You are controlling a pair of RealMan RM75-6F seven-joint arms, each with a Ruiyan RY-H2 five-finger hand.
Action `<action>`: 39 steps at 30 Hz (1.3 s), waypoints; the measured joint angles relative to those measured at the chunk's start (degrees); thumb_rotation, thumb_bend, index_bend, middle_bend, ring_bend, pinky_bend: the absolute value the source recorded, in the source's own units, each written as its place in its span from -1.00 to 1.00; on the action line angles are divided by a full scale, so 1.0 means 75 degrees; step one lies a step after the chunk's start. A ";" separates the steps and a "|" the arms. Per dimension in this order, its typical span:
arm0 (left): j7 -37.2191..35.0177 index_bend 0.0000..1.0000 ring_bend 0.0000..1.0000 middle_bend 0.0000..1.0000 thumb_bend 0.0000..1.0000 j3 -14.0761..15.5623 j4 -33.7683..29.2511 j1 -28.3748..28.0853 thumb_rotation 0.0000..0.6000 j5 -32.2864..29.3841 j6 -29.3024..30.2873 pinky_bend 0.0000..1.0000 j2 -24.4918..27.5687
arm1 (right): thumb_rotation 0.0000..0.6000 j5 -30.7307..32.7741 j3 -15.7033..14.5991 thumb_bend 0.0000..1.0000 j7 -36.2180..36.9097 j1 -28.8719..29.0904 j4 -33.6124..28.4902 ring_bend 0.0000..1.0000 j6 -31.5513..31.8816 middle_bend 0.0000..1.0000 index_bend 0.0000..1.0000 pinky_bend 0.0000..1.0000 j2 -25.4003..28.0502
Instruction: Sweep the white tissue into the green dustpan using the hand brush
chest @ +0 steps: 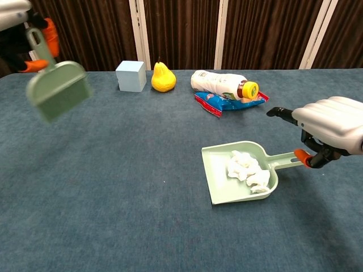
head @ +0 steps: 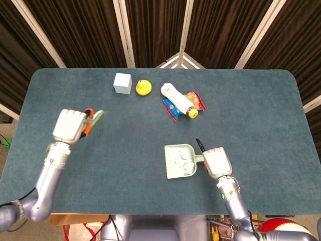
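Note:
The green dustpan (chest: 218, 170) lies flat on the table right of centre, with the crumpled white tissue (chest: 248, 169) inside it near the back wall; in the head view the dustpan (head: 173, 168) holds the tissue (head: 181, 160) too. My right hand (chest: 329, 129) hovers over the end of the pan's handle (chest: 303, 158), thumb stretched away and fingers loose over it. My left hand (head: 69, 125) grips the green handle of the hand brush (chest: 58, 90) far out at the table's left, lifted off the surface. In the chest view that hand is mostly cut off.
Along the far side stand a light blue cube (head: 122, 83) and a yellow pear (head: 143, 87). A white bottle (head: 176, 97) lies on a blue snack packet (head: 171, 111) just beyond the dustpan. The blue table (head: 261, 110) ends close to my left hand.

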 measured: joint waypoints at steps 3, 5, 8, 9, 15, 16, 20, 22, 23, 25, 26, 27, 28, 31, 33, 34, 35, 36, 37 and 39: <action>0.0037 0.53 1.00 1.00 0.16 0.0141 0.0070 0.0092 1.00 -0.0154 -0.0079 1.00 0.0230 | 1.00 -0.0018 -0.0026 0.03 -0.0025 0.0001 -0.0013 0.75 0.0023 0.73 -1.00 0.75 -0.0047; 0.0073 0.49 1.00 1.00 0.13 0.0221 0.0092 0.0112 1.00 -0.0277 -0.0165 1.00 0.0299 | 1.00 -0.0019 -0.0034 0.03 -0.0038 0.0002 -0.0016 0.75 0.0031 0.73 -1.00 0.75 -0.0071; 0.0093 0.18 0.94 0.92 -0.20 0.0313 0.0115 0.0091 1.00 -0.0334 -0.0254 1.00 0.0248 | 1.00 -0.0007 -0.0029 0.03 -0.0060 0.0010 -0.0014 0.75 0.0047 0.73 -1.00 0.75 -0.0106; 0.0097 0.05 0.89 0.84 -0.33 0.0344 0.0115 0.0077 1.00 -0.0337 -0.0284 1.00 0.0206 | 1.00 0.0000 -0.0025 0.03 -0.0065 0.0012 -0.0014 0.75 0.0051 0.73 -1.00 0.75 -0.0114; 0.0134 -0.84 0.02 -0.36 -0.86 0.0583 -0.0020 -0.0051 1.00 -0.0278 -0.0455 0.29 -0.0336 | 1.00 -0.0013 -0.0014 0.03 -0.0117 0.0031 -0.0046 0.75 0.0085 0.73 -1.00 0.75 -0.0073; 0.0113 -0.91 -0.14 -0.51 -0.87 0.0588 -0.0056 -0.0063 1.00 -0.0214 -0.0405 0.12 -0.0435 | 1.00 -0.0023 -0.0012 0.03 -0.0119 0.0032 -0.0054 0.74 0.0093 0.73 -1.00 0.75 -0.0052; -0.0155 -0.98 -0.42 -0.70 -0.88 0.0532 -0.0249 -0.0095 1.00 0.0204 -0.0087 -0.21 -0.0735 | 1.00 -0.0035 0.0002 0.03 -0.0079 0.0014 -0.0111 0.70 0.0129 0.72 -1.00 0.74 0.0058; -0.0342 -0.98 -0.50 -0.75 -0.88 0.0475 -0.0380 -0.0095 1.00 0.0475 0.0130 -0.31 -0.0820 | 1.00 -0.0044 0.0001 0.03 -0.0021 -0.0015 -0.0158 0.59 0.0150 0.64 -1.00 0.64 0.0139; -0.0427 -0.98 -0.55 -0.78 -0.88 0.0451 -0.0477 -0.0080 1.00 0.0612 0.0263 -0.37 -0.0838 | 1.00 -0.0052 -0.0001 0.03 0.0015 -0.0030 -0.0179 0.45 0.0159 0.51 -1.00 0.52 0.0175; -0.0523 -0.98 -0.65 -0.84 -0.88 0.0443 -0.0651 -0.0028 1.00 0.0735 0.0431 -0.47 -0.0819 | 1.00 -0.0096 -0.0020 0.03 0.0130 -0.0079 -0.0232 0.08 0.0183 0.17 -1.00 0.20 0.0265; -0.0560 -0.98 -0.71 -0.87 -0.88 0.0457 -0.0747 0.0018 1.00 0.0778 0.0499 -0.53 -0.0781 | 1.00 -0.0139 -0.0033 0.03 0.0195 -0.0107 -0.0256 -0.17 0.0201 -0.07 -1.00 -0.03 0.0302; -0.0593 -0.98 -0.77 -0.91 -0.89 0.0484 -0.0845 0.0075 1.00 0.0818 0.0550 -0.59 -0.0722 | 1.00 -0.0217 -0.0061 0.02 0.0297 -0.0151 -0.0291 -0.34 0.0224 -0.22 -1.00 -0.18 0.0376; -0.0635 -0.98 -0.81 -0.93 -0.89 0.0545 -0.0980 0.0166 1.00 0.0871 0.0608 -0.64 -0.0613 | 1.00 -0.0287 -0.0087 -0.02 0.0390 -0.0190 -0.0323 -0.58 0.0243 -0.45 -1.00 -0.41 0.0449; -0.0762 -0.98 -0.93 -1.00 -0.92 0.0828 -0.1369 0.0497 1.00 0.1029 0.0801 -0.85 -0.0242 | 1.00 -0.0552 -0.0193 -0.22 0.0786 -0.0358 -0.0452 -0.97 0.0323 -0.92 -1.00 -0.84 0.0767; -0.0868 -0.98 -0.98 -1.00 -0.93 0.1078 -0.1590 0.0741 1.00 0.1154 0.0925 -0.90 0.0008 | 1.00 -0.0741 -0.0285 -0.30 0.1131 -0.0510 -0.0559 -1.00 0.0389 -1.00 -1.00 -0.93 0.1040; -0.0971 -0.99 -0.99 -1.00 -0.93 0.1272 -0.1712 0.0916 1.00 0.1280 0.1015 -0.92 0.0176 | 1.00 -0.0835 -0.0326 -0.33 0.1297 -0.0583 -0.0605 -1.00 0.0426 -1.00 -1.00 -0.96 0.1170; -0.1062 -0.99 -1.00 -1.00 -0.93 0.1424 -0.1784 0.1044 1.00 0.1400 0.1084 -0.94 0.0293 | 1.00 -0.0940 -0.0368 -0.34 0.1472 -0.0659 -0.0645 -1.00 0.0467 -1.00 -1.00 -0.97 0.1299; -0.1198 -0.99 -1.00 -1.00 -0.94 0.1636 -0.1844 0.1217 1.00 0.1592 0.1188 -0.95 0.0432 | 1.00 -0.1092 -0.0425 -0.35 0.1720 -0.0769 -0.0688 -1.00 0.0534 -1.00 -1.00 -0.98 0.1471; -0.1313 -1.00 -1.00 -1.00 -0.94 0.1798 -0.1866 0.1354 1.00 0.1756 0.1277 -0.96 0.0525 | 1.00 -0.1215 -0.0468 -0.36 0.1916 -0.0857 -0.0716 -1.00 0.0593 -1.00 -1.00 -0.99 0.1603; -0.1592 -1.00 -1.00 -1.00 -0.94 0.2122 -0.1861 0.1649 1.00 0.2113 0.1474 -0.98 0.0686 | 1.00 -0.1482 -0.0563 -0.36 0.2400 -0.1078 -0.0760 -1.00 0.0752 -1.00 -1.00 -1.00 0.1895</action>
